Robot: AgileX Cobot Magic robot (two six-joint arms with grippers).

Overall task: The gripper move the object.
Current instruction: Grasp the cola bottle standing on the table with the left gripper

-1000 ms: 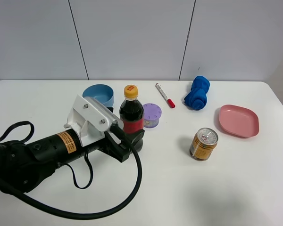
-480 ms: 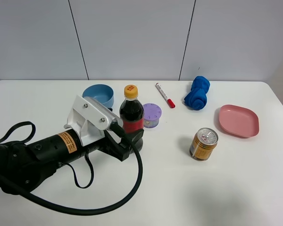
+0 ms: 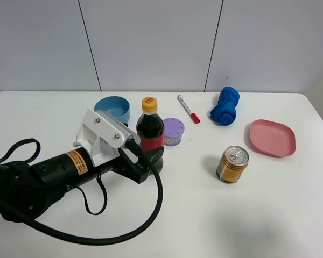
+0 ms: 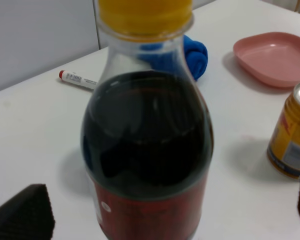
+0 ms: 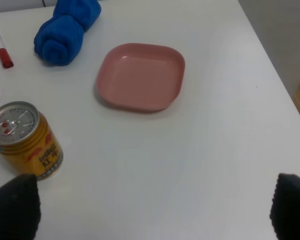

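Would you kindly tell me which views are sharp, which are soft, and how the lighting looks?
Exterior high view: evenly lit, sharp, only faint soft shadows beside the can. Left wrist view: the cola bottle fills the frame, slightly soft, the marker behind it blurred. Right wrist view: the pink plate is fairly crisp; the right pincer shows as dark blurred fingertips.

The bottle [image 3: 149, 126] is clear, glossy plastic that throws reflections over the dark drink. It has a smooth yellow plastic cap [image 3: 149, 104] and a shiny red film label [image 3: 149, 142], while the fingers of my left tool [image 3: 152, 161] are dull matt black, below a white painted-looking bracket [image 3: 99, 134] and a rubbery black cable [image 3: 160, 193]. The can [image 3: 232, 164] is bright gold metal with a silvery lid, the pink plate [image 3: 273, 137] is smooth matt plastic, the blue roll [image 3: 225, 106] is fuzzy cloth, and the white surface [image 3: 204, 226] looks smooth and faintly satin.
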